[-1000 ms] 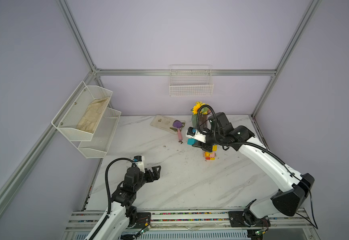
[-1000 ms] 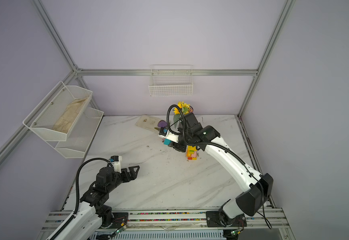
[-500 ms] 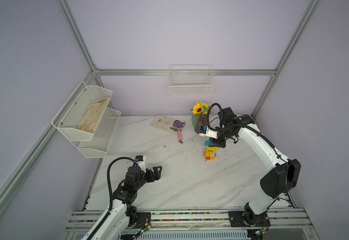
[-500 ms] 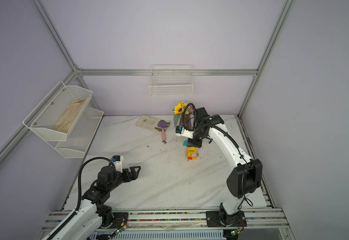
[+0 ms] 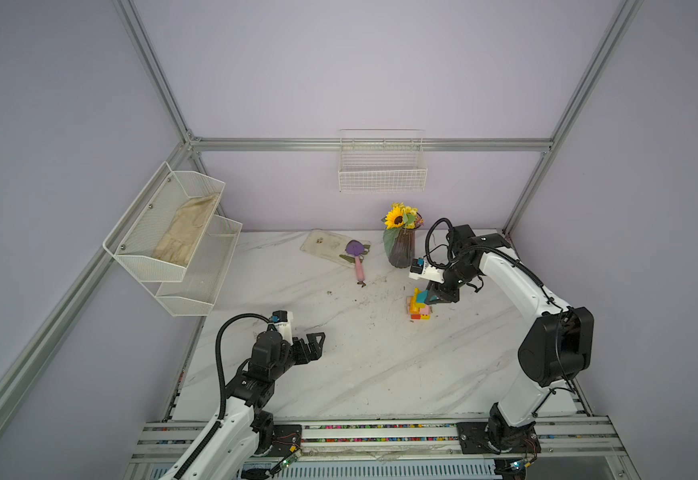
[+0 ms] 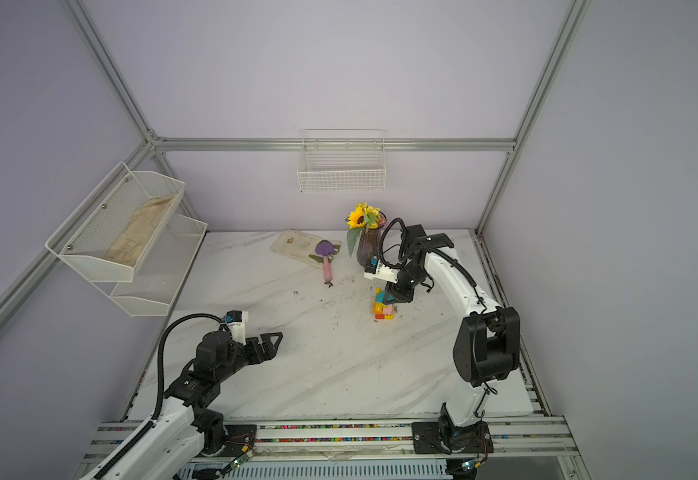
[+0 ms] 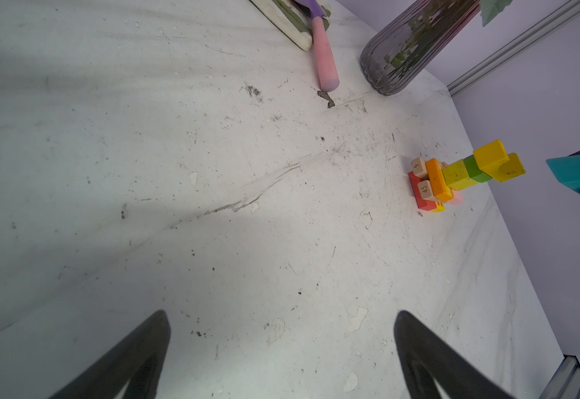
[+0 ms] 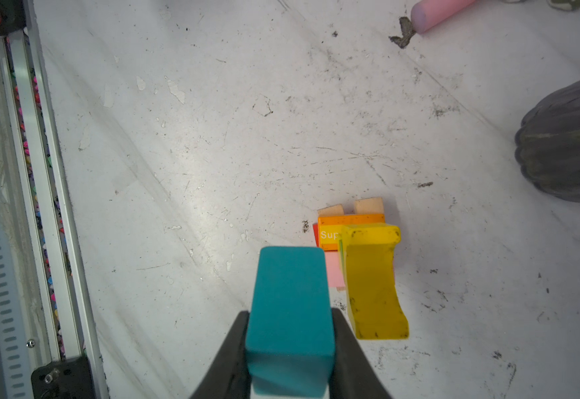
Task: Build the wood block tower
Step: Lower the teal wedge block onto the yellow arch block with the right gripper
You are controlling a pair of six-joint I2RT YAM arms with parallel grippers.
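The tower (image 5: 418, 309) (image 6: 382, 311) stands right of the table's middle, with a red and orange base, tan bars and pink, yellow and green blocks. A yellow arch (image 8: 371, 283) (image 7: 499, 164) lies on top. My right gripper (image 8: 290, 312) (image 5: 434, 297) is shut on the teal block (image 8: 290, 304) (image 7: 575, 171). It holds that block just above and a little to the side of the arch, apart from it. My left gripper (image 7: 281, 312) (image 5: 316, 338) hangs open and empty over bare table at the near left.
A dark ribbed sunflower vase (image 5: 401, 249) stands just behind the tower. A pink-handled purple scoop (image 5: 357, 259) lies on a flat board (image 5: 324, 245) to its left. Wire shelves (image 5: 172, 237) hang on the left wall and a basket (image 5: 382, 170) on the back wall. A rail (image 5: 372, 432) runs along the front.
My right gripper has carried the teal block to the right and down, from left of the tower to just over its top. The left arm has not moved.
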